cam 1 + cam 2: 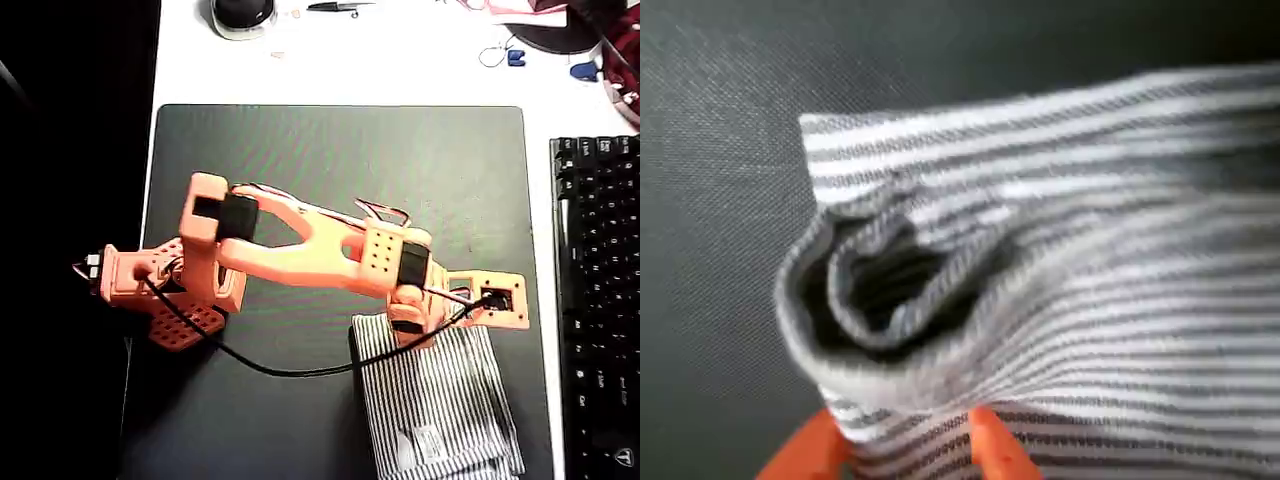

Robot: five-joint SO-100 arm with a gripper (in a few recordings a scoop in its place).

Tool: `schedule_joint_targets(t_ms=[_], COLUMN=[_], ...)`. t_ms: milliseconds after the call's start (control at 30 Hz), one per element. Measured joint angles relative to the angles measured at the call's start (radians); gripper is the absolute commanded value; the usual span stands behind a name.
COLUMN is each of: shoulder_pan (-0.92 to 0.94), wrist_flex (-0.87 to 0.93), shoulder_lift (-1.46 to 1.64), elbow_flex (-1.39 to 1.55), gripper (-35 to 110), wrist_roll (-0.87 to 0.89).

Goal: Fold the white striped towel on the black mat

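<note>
On a white desk (350, 60), one black mat (330, 170) carrying one white striped towel (440, 400) and one orange arm.
Towel lies folded at the mat's lower right in the overhead view, long axis and stripes running top to bottom, label near the bottom edge. Gripper (905, 445) nearly closed, pinching a bunched towel corner. One black keyboard (600, 300) lies right of the mat.

white table (400, 70), black mat (330, 160), keyboard (598, 300)
</note>
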Motion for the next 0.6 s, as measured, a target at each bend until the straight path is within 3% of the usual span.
schedule_joint_targets(t_ms=[67,500,600], shoulder_pan=[-0.006,-0.077,-0.081], wrist_flex=[-0.014,-0.043,-0.035], shoulder_lift=[-0.037,-0.19,-0.19], elbow_flex=[-0.017,-0.258,-0.259], gripper=[0,0,9], wrist_roll=[-0.012,0.189,0.189])
